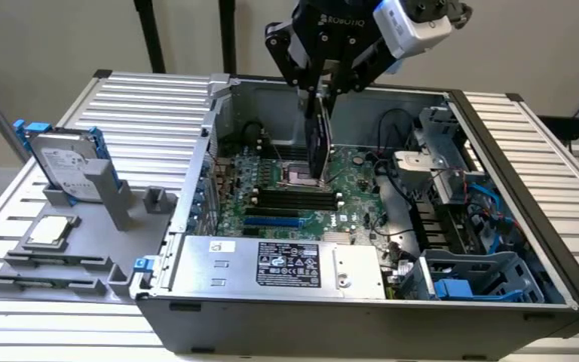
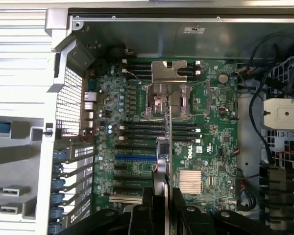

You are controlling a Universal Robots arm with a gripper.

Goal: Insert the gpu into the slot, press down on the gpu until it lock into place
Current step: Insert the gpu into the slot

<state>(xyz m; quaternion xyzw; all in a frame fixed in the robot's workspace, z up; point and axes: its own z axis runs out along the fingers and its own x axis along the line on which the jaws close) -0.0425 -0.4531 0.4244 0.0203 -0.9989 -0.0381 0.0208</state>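
Within the tool [image 1: 322, 90], gpu [image 1: 319, 147] edgewise

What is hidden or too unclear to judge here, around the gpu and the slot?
- Exterior view: any gap between the gpu and the board is hidden by the viewing angle.
- Wrist view: the gpu is edge-on, so its faces are hidden.
- Wrist view: one end of the slot is covered by the gpu.
- Exterior view: the top of the gripper is cut off by the picture's edge.

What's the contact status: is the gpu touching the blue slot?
Apart. In the exterior view the gpu hangs upright in the gripper over the processor socket, its lower edge clear of the slot.
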